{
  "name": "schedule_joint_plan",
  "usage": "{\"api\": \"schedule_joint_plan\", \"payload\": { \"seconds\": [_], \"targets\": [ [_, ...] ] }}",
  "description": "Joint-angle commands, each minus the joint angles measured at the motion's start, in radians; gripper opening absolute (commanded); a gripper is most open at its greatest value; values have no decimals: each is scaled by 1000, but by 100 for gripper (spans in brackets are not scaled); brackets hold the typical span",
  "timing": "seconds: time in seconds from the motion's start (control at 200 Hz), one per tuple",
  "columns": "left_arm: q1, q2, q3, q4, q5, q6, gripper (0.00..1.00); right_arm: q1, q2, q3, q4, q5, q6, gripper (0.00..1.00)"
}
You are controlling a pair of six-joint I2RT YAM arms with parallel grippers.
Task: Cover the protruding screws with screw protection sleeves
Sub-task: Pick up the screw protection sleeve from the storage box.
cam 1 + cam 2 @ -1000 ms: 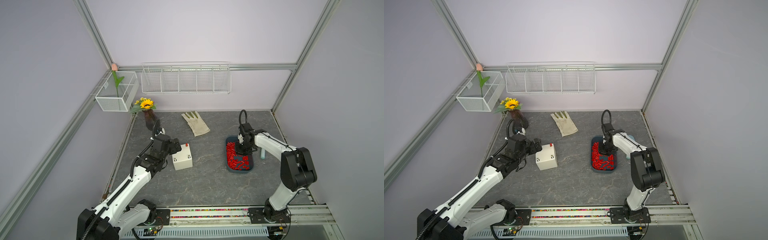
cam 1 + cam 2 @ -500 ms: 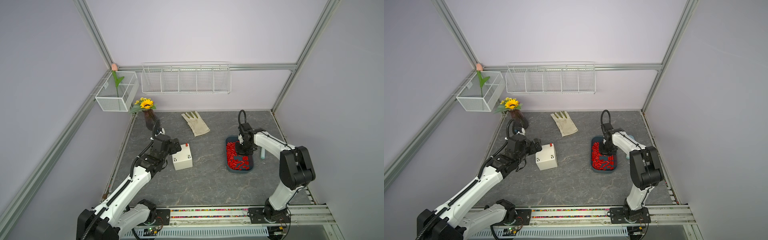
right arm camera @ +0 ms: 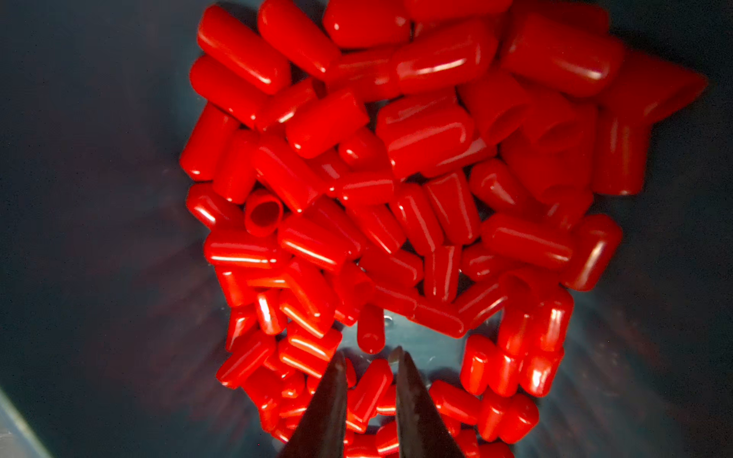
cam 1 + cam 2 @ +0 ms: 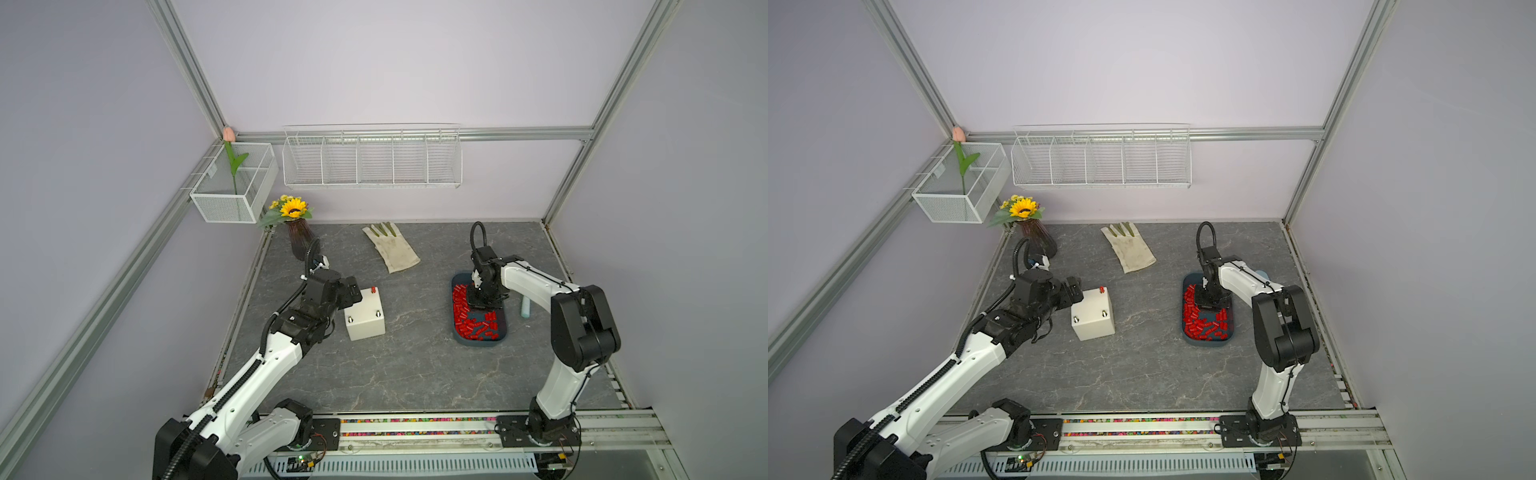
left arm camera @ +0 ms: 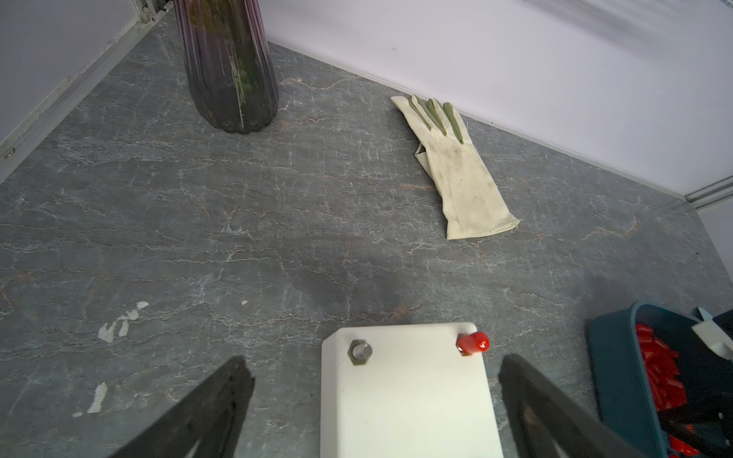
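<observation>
A cream-white box (image 4: pixel 365 322) (image 4: pixel 1094 320) stands left of centre. One of the protruding screws wears a red sleeve (image 4: pixel 373 290) (image 5: pixel 472 343); bare studs (image 4: pixel 350 319) (image 5: pixel 360 351) show at other corners. My left gripper (image 4: pixel 353 291) (image 5: pixel 373 396) is open wide, its fingers (image 5: pixel 222 396) well above the box without touching it. The screw protection sleeves (image 4: pixel 473 324) (image 3: pixel 396 158) fill a blue tray (image 4: pixel 478 340). My right gripper (image 4: pixel 482 305) (image 3: pixel 367 357) reaches down into them with its jaws a narrow gap apart. One sleeve (image 3: pixel 371 390) lies in that gap.
A cream glove (image 4: pixel 395 253) lies at the back middle. A dark vase (image 4: pixel 300 243) with a sunflower stands at the back left, near my left arm. A pale blue-green tube (image 4: pixel 525 309) stands right of the tray. Wire baskets (image 4: pixel 372 156) hang on the walls.
The right arm has shifted slightly over the tray, and its jaws have parted a little. The left arm and the box have not moved.
</observation>
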Motion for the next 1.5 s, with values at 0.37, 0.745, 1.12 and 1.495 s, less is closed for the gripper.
{"api": "schedule_joint_plan", "payload": {
  "seconds": [0.37, 0.745, 1.12, 1.495],
  "targets": [
    [-3, -18, 17, -20, -30, -12, 99, 4, 35, 25, -3, 4, -6, 22],
    [-3, -21, 19, -24, -41, -9, 99, 4, 55, 36, -2, 2, -9, 21],
    [-2, -19, 19, -27, -49, -7, 99, 5, 67, 42, 0, -3, -16, 18],
    [-3, -32, 12, -32, -65, -7, 99, 5, 72, 42, -1, -5, -19, 15]
  ]
}}
